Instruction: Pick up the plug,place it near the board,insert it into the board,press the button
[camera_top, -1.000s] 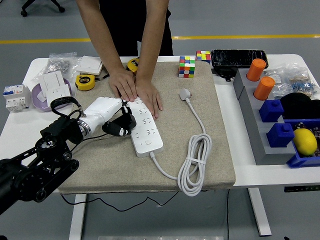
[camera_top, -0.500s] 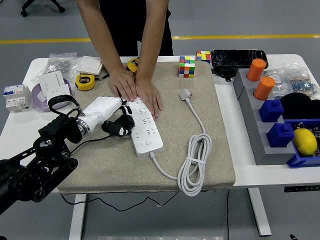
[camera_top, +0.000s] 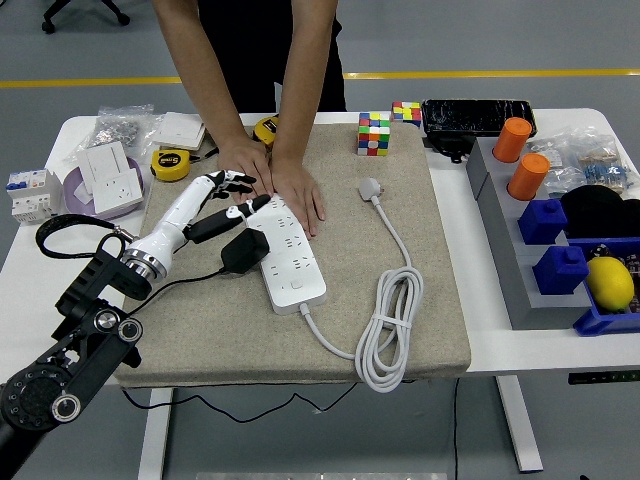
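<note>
A white power strip (camera_top: 291, 256) lies on the tan mat (camera_top: 200, 330), with its button (camera_top: 297, 285) near the close end. A black plug (camera_top: 243, 252) with a black cable lies against the strip's left edge; I cannot tell whether it is seated in a socket. My left hand (camera_top: 231, 195) is white with dark fingertips. It hovers open with spread fingers just beyond the plug, holding nothing. A person's two hands (camera_top: 272, 178) press flat on the strip's far end. The strip's own white plug (camera_top: 371, 188) and coiled cord (camera_top: 391, 325) lie to the right.
Rubik's cubes (camera_top: 374, 133) stand at the mat's far edge. Tape measures (camera_top: 171, 165) and a purple bowl (camera_top: 78, 192) holding a white socket sit at the left. A grey bin (camera_top: 500, 215) with orange cylinders, blue blocks and a lemon (camera_top: 610, 282) stands at the right.
My left hand has let go of the black plug, opened its fingers and lifted almost straight up. The plug now lies by the strip's left edge. The person's hands have not moved.
</note>
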